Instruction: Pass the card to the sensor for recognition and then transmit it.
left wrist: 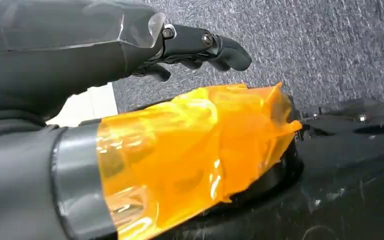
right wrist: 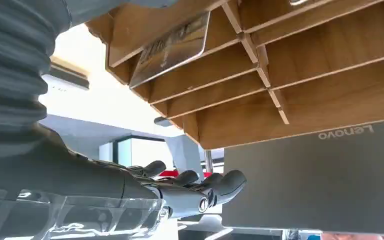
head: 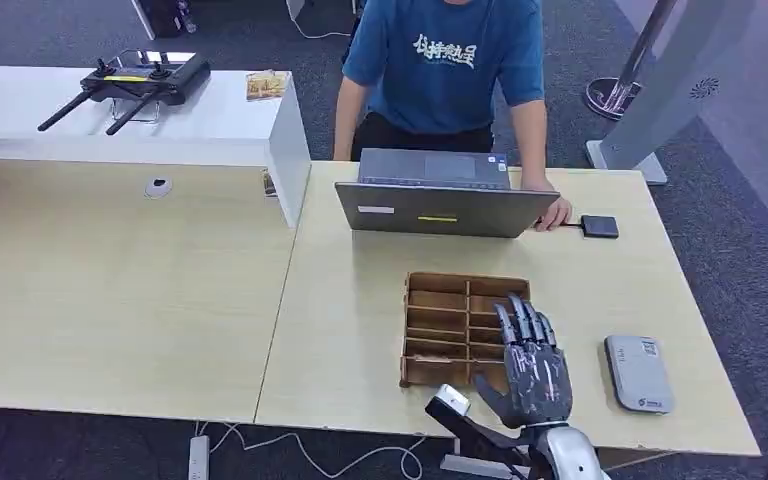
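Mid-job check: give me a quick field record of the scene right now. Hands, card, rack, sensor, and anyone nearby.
right hand: above the near right part of the rack, fingers extended, holding nothing
left hand: hanging over grey carpet, fingers extended, nothing in it
card: seated in a slot of the rack, not yet picked up
rack: wooden divider rack on the table, near the laptop
sensor: grey reader lying flat on the table, to the robot's right of the rack
person: blue shirt, behind the laptop, one hand by a small black device

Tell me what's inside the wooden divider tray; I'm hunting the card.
In the right wrist view one card stands in a slot of the wooden divider tray. The right hand covers some slots from above.
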`<action>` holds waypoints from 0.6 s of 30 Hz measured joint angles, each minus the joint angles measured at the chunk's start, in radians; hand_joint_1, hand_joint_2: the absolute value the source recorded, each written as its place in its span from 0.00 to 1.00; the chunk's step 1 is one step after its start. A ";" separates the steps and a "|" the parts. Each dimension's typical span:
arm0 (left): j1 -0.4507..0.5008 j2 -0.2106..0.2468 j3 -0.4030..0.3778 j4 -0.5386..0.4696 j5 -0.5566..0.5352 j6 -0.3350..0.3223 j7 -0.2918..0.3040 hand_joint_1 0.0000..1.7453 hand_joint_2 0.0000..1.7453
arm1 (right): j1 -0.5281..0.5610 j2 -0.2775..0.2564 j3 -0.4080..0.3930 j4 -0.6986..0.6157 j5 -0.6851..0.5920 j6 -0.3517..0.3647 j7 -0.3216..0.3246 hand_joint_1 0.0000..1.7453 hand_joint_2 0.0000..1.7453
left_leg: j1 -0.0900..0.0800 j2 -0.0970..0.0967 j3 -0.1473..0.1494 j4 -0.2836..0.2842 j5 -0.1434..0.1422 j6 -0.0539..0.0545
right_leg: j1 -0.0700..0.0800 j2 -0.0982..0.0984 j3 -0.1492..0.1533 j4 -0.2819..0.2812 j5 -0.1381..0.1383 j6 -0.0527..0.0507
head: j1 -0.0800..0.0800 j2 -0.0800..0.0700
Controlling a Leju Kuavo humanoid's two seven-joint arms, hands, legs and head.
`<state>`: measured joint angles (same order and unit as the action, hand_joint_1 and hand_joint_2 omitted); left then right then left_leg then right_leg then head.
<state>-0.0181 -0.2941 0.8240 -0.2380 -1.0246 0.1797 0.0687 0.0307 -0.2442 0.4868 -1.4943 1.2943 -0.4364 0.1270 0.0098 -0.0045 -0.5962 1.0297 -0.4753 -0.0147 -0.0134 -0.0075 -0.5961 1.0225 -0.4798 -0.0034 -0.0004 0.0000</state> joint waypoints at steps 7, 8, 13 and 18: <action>0.003 0.000 -0.019 0.000 -0.025 0.013 -0.004 0.00 0.00 | 0.000 -0.040 0.002 -0.033 -0.035 0.044 -0.008 0.00 1.00 | 0.000 0.000 0.000 0.000 0.000 0.000 | 0.000 0.000 0.000 0.000 0.000 0.000 | 0.000 0.000; 0.004 0.000 -0.023 0.000 -0.031 0.017 -0.006 0.00 0.00 | 0.000 -0.050 0.002 -0.040 -0.048 0.054 -0.014 0.00 1.00 | 0.000 0.000 0.000 0.000 0.000 0.000 | 0.000 0.000 0.000 0.000 0.000 0.000 | 0.000 0.000; 0.009 0.001 -0.044 0.000 -0.064 0.030 -0.008 0.00 0.00 | 0.003 -0.083 0.002 -0.064 -0.059 0.080 -0.020 0.00 1.00 | 0.000 0.000 0.000 0.000 0.000 0.000 | 0.000 0.000 0.000 0.000 0.000 0.000 | 0.000 0.000; 0.010 0.002 -0.064 0.000 -0.094 0.038 0.002 0.00 0.00 | 0.003 -0.108 0.001 -0.080 -0.043 0.125 -0.010 0.00 1.00 | 0.000 0.000 0.000 0.000 0.000 0.000 | 0.000 0.000 0.000 0.000 0.000 0.000 | 0.000 0.000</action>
<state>-0.0076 -0.2918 0.7599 -0.2380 -1.1185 0.2174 0.0710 0.0338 -0.3525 0.4879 -1.5740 1.2512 -0.3116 0.1171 0.0098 -0.0045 -0.5962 1.0297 -0.4753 -0.0146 -0.0134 -0.0076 -0.5960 1.0224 -0.4798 -0.0033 -0.0004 0.0000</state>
